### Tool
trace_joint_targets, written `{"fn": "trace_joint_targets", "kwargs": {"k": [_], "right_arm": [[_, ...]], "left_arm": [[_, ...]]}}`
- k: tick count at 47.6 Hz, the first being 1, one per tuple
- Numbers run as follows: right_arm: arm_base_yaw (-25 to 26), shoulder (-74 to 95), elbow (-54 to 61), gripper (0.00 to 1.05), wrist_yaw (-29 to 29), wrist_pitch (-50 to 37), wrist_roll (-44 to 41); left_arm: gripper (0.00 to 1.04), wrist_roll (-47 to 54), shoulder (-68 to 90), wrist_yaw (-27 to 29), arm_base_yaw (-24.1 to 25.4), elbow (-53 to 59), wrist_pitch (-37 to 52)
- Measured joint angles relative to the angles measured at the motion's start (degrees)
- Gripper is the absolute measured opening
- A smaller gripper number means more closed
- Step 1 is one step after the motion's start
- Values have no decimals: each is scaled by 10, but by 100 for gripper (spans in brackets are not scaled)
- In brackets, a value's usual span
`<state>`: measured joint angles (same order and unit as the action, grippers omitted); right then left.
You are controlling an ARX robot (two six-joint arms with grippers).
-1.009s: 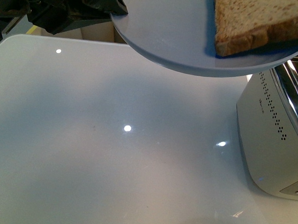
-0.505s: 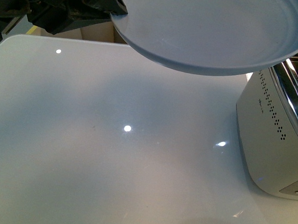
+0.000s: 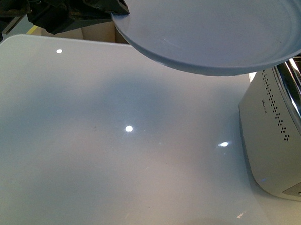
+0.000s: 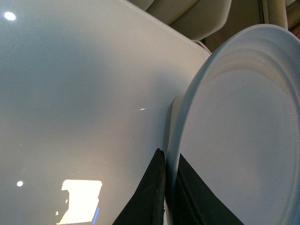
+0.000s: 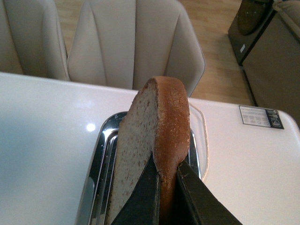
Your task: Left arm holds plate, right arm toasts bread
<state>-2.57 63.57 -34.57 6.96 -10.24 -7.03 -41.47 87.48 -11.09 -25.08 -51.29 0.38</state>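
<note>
Bread [image 5: 140, 136] pinched by right end effector [image 5: 165, 173] over toaster [image 5: 99, 161] | left end effector [image 4: 169, 168] grips plate [image 4: 243, 140]

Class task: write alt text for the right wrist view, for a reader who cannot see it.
A slice of light-brown wholemeal bread with a darker crust, seen edge-on, is pinched upright in the black right gripper over the slots of a chrome-topped toaster. Behind it are a glossy white table and cream padded chairs.
</note>
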Motion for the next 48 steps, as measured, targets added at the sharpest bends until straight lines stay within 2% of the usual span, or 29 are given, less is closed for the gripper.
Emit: {"fn": "trace_joint_targets", "kwargs": {"k": [19, 46, 48], "right_arm": [[-17, 82, 8, 3, 37, -43, -14], [-39, 205, 55, 3, 53, -125, -7], [-40, 207, 57, 7, 53, -128, -6]], "left_arm": [[3, 0, 0, 0, 0, 0, 0], [3, 0, 0, 0, 0, 0, 0], [3, 0, 0, 0, 0, 0, 0]]}}
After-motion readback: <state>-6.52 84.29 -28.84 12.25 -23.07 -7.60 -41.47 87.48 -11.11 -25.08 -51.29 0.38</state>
